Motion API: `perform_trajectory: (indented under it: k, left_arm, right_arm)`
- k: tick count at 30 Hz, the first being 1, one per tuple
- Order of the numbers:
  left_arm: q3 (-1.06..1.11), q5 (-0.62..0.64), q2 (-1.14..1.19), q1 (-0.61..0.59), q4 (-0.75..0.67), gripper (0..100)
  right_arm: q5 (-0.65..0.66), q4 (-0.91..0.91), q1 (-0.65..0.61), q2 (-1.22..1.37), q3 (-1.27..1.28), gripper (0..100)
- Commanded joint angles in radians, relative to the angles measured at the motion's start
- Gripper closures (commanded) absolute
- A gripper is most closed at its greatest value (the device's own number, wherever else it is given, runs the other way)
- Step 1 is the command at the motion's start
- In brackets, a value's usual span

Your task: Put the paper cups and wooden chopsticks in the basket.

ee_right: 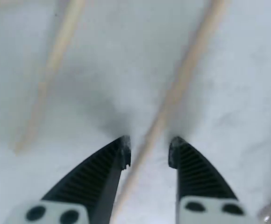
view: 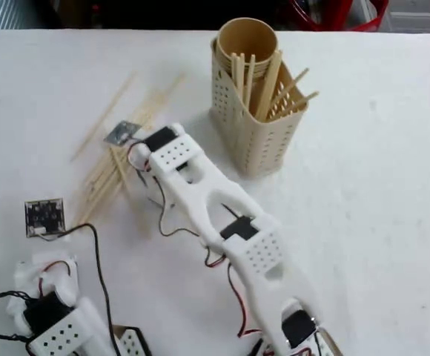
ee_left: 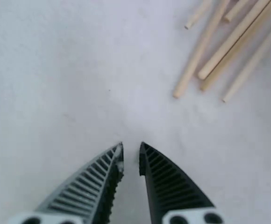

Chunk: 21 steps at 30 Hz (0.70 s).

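Note:
A perforated cream basket [view: 253,130] stands at the back of the white table. It holds a paper cup [view: 246,41] and several wooden chopsticks [view: 270,85]. More loose chopsticks [view: 107,174] lie scattered to its left. My right gripper [ee_right: 149,151] is low over this pile, open, its fingers on either side of one chopstick [ee_right: 182,84] without pressing it. In the high view that arm's wrist [view: 169,154] covers the fingers. My left gripper [ee_left: 131,149] hovers over bare table, shut to a narrow slit and holding nothing, with chopstick ends [ee_left: 205,60] a little ahead of it.
The left arm [view: 48,285] sits at the table's front left corner, with its camera board [view: 44,216] and black cables [view: 100,259] trailing over the table. The right arm [view: 237,230] stretches diagonally across the middle. Bare table lies right of the basket.

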Motion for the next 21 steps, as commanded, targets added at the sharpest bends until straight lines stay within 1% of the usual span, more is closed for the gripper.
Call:
perform_trajectory:
  k: [1,2,4,7,12,17,21]
  left_arm:
    - [-0.002,-0.008,-0.002,0.007,0.005,92]
    - [-0.002,-0.008,-0.002,0.007,0.005,92]
    - [-0.002,-0.008,-0.002,0.007,0.005,92]
    - [-0.002,-0.008,-0.002,0.007,0.005,92]
    - [-0.002,-0.008,-0.002,0.007,0.005,92]
    - [-0.002,-0.008,-0.002,0.007,0.005,92]
    - [-0.002,-0.008,-0.002,0.007,0.005,92]
  right_arm:
    - [0.005,-0.004,-0.01,0.016,0.006,97.3]
    - [0.003,-0.005,-0.01,0.012,0.006,98.7]
    - [-0.037,-0.002,-0.005,-0.002,0.006,98.0]
    - [-0.089,0.012,0.012,-0.093,0.008,98.1]
    - [-0.095,0.028,0.031,-0.364,0.044,98.1]
    - [-0.095,-0.007,0.062,-0.647,0.204,98.1]
    - [-0.107,-0.077,0.125,-0.903,0.339,98.1]
